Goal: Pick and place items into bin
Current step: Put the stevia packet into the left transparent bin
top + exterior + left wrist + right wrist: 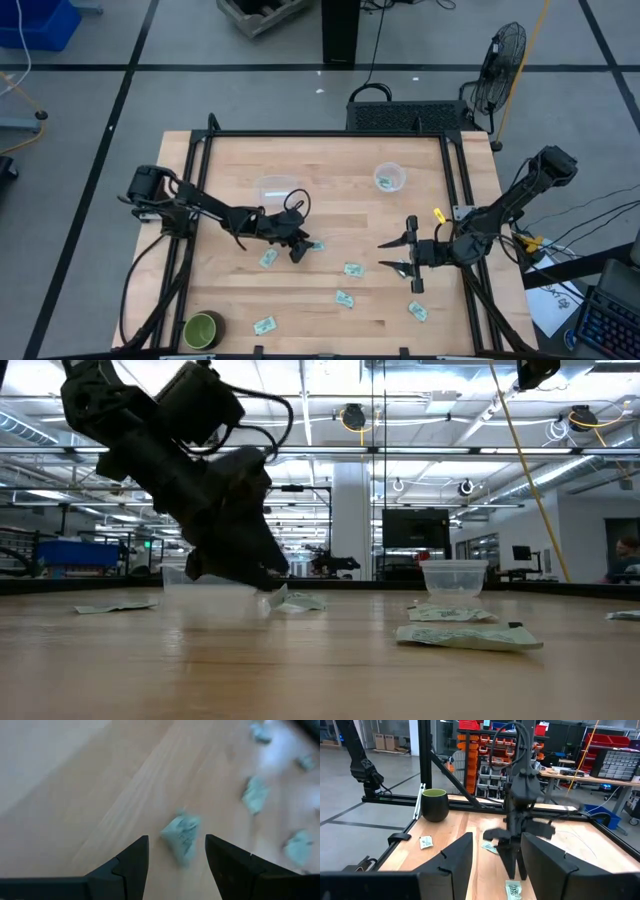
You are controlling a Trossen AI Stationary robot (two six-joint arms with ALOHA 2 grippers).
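— Several packets are scattered across the near half of the table [230, 160], and the left gripper [300, 246] is low over one of them [316, 245], near the table's middle. Why so low, you think?

— It's lining up a pick, I'd say. From its wrist, the fingers [131, 865] stand apart with a pale green packet [181, 836] just ahead of the gap, not yet between them. Nothing is clamped.

— And the right gripper [405, 256]?

— Waiting toward the right edge, hovering with its jaws partly open and nothing in them. It points back toward the middle, probably so it stays out of the left arm's way.

— Where do the packets go?

— Two clear containers stand toward the far edge: a squarish tub [277, 189] left of centre, and a round cup [389, 177] right of centre that already seems to hold a packet. Which one counts as the bin, I can't tell.

— Room to move?

— Fair. Another packet [268, 259] lies just beside the left gripper, so it could get nudged. The rest, such as one [352, 269] nearer the front and one [264, 325] by the front edge, are well apart. The green bowl [202, 330] sits in the front left corner, clear of everything. The path to the tub is open wood.
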